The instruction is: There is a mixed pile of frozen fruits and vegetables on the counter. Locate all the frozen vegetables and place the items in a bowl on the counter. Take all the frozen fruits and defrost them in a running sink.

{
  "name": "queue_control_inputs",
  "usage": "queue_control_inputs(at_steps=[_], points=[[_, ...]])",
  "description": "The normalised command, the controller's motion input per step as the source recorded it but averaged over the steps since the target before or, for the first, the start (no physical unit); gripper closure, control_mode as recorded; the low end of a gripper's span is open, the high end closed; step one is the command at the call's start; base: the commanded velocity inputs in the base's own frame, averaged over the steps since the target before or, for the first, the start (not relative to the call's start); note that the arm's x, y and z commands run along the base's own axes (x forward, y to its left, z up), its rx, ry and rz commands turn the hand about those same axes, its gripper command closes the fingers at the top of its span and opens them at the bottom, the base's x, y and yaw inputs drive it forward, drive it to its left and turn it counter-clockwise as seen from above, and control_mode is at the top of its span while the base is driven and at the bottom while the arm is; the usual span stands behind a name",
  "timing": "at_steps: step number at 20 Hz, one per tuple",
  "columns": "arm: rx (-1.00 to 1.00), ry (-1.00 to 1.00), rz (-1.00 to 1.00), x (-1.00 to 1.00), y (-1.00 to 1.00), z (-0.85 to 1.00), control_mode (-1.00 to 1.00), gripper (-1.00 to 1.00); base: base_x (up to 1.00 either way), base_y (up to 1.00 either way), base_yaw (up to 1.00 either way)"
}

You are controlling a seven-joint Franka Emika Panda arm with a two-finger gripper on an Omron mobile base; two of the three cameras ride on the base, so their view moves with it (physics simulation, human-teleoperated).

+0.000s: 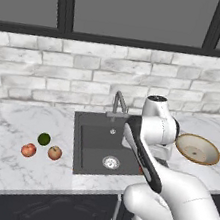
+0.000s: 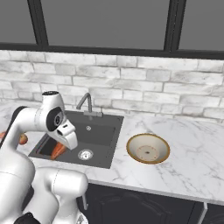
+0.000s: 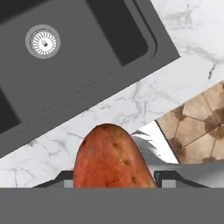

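Observation:
My gripper (image 3: 114, 179) is shut on the elongated red-orange vegetable (image 3: 111, 155), which sticks out between the fingers. In the right base view that vegetable (image 2: 57, 152) hangs under the hand, over the left part of the dark sink (image 2: 98, 131). Below the hand lie the sink (image 3: 78, 57) with its silver drain (image 3: 43, 42) and the front strip of the counter (image 3: 131, 98). Left of the sink (image 1: 94, 137), a dark green ball (image 1: 44, 139) and two reddish fruits (image 1: 28, 150) (image 1: 54, 152) rest on the counter (image 1: 7, 130). The tan-rimmed bowl (image 1: 197, 149) (image 2: 148, 148) stands right of the sink.
A curved grey faucet (image 1: 119, 103) (image 2: 86, 103) rises behind the basin. A brick wall and dark windows back the counter. Past the counter's front edge, brown floor tiles (image 3: 197, 122) show. My white arm crosses the sink's right side in the left base view.

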Motion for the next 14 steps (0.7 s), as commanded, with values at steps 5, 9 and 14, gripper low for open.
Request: queue_control_inputs(at_steps=[5,9,14], points=[[0.0,0.0,-0.01,0.17,-0.55,0.36,-1.0,1.0,0.0,0.0,0.0],[0.03,0.04,-0.04,0.33,-0.59,0.18,-1.0,1.0,0.0,0.0,0.0],[0.04,0.1,-0.08,0.39,-0.68,0.14,-1.0,1.0,0.0,0.0,0.0]])
